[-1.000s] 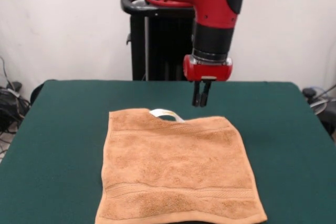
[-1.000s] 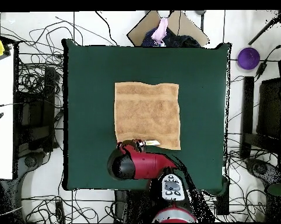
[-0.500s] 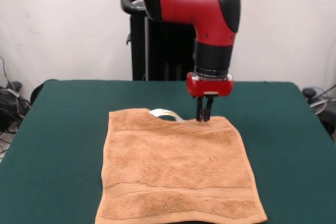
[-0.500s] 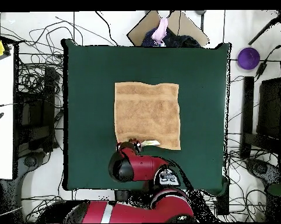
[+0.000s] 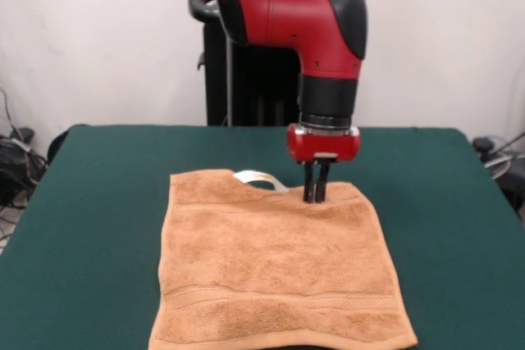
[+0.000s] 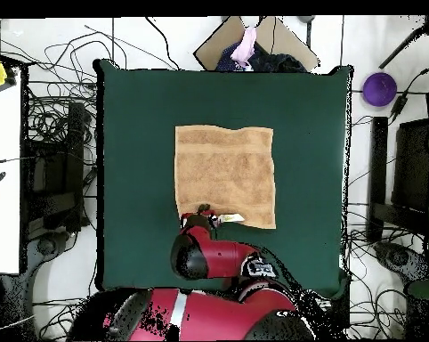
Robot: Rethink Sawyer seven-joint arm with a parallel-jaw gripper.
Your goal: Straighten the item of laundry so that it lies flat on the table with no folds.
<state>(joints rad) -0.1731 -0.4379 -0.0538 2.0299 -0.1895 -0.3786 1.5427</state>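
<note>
The item of laundry (image 5: 275, 268), a peach-orange terry towel, lies spread on the dark green table (image 5: 82, 211), with border bands near its far and near edges. Its far edge dips and curls over beside a small white tag (image 5: 261, 178). My gripper (image 5: 315, 196) points down at a slight tilt with its tips at the towel's far edge, right of the tag. It is open, with a narrow gap between the fingers. In the overhead view the towel (image 6: 225, 176) lies mid-table (image 6: 138, 134), and the gripper (image 6: 203, 212) sits at its bottom-left corner, mostly hidden by the arm.
Green table shows on all sides of the towel, widest at its left and right in the front view. Around the table in the overhead view lie tangled cables (image 6: 49, 116), a cardboard box (image 6: 254, 40), a purple object (image 6: 379, 88) and a white surface (image 6: 3, 178).
The gripper has come down from above the table and shifted slightly, so its tips now meet the towel's far edge. The towel itself has not moved.
</note>
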